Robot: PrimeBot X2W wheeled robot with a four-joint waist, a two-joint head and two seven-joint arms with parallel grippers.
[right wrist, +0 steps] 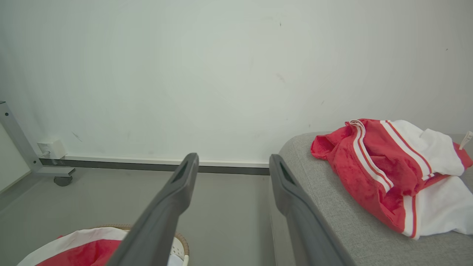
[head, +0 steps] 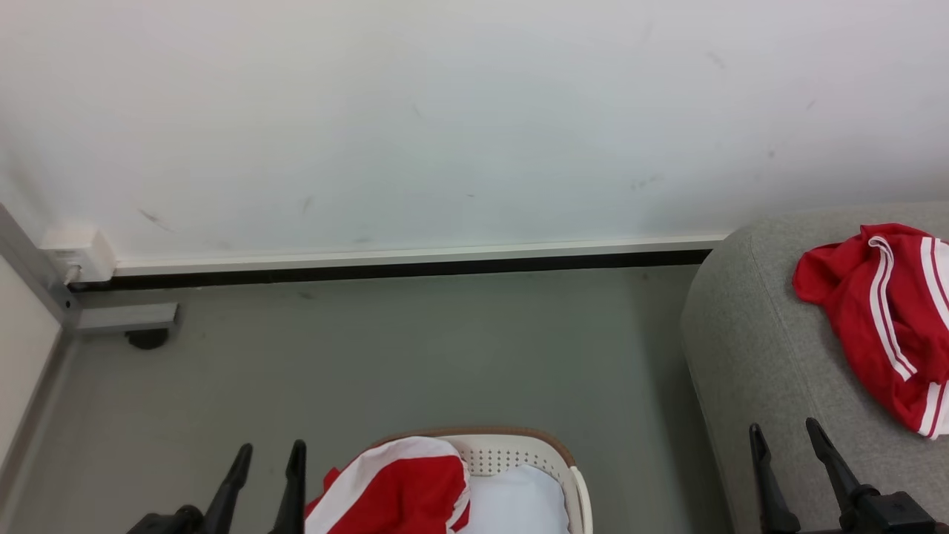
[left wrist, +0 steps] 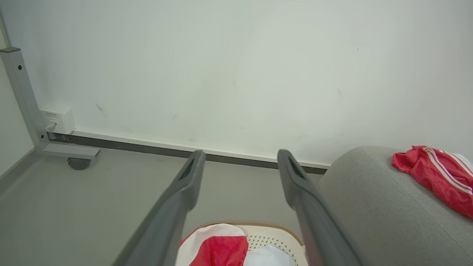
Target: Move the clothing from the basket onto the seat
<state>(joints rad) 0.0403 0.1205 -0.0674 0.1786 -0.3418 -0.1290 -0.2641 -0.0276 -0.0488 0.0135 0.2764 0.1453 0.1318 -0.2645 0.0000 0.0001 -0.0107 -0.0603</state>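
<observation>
A red garment with white stripes (head: pixel 882 319) lies crumpled on the grey seat (head: pixel 749 348) at the right; it also shows in the wrist views (left wrist: pixel 436 173) (right wrist: pixel 388 173). A second red and white garment (head: pixel 400 482) hangs over the near left rim of the cream basket (head: pixel 534 452) at the bottom centre, with something white inside the basket. My left gripper (head: pixel 268 454) stands open to the left of the basket, holding nothing. My right gripper (head: pixel 784 436) is open in front of the seat, short of the garment on it.
A white wall with a dark skirting strip (head: pixel 400 267) runs across the back. A grey metal frame leg on a caster (head: pixel 144 337) and a white socket box (head: pixel 78 256) stand at the far left. Grey floor (head: pixel 415 356) lies between basket and wall.
</observation>
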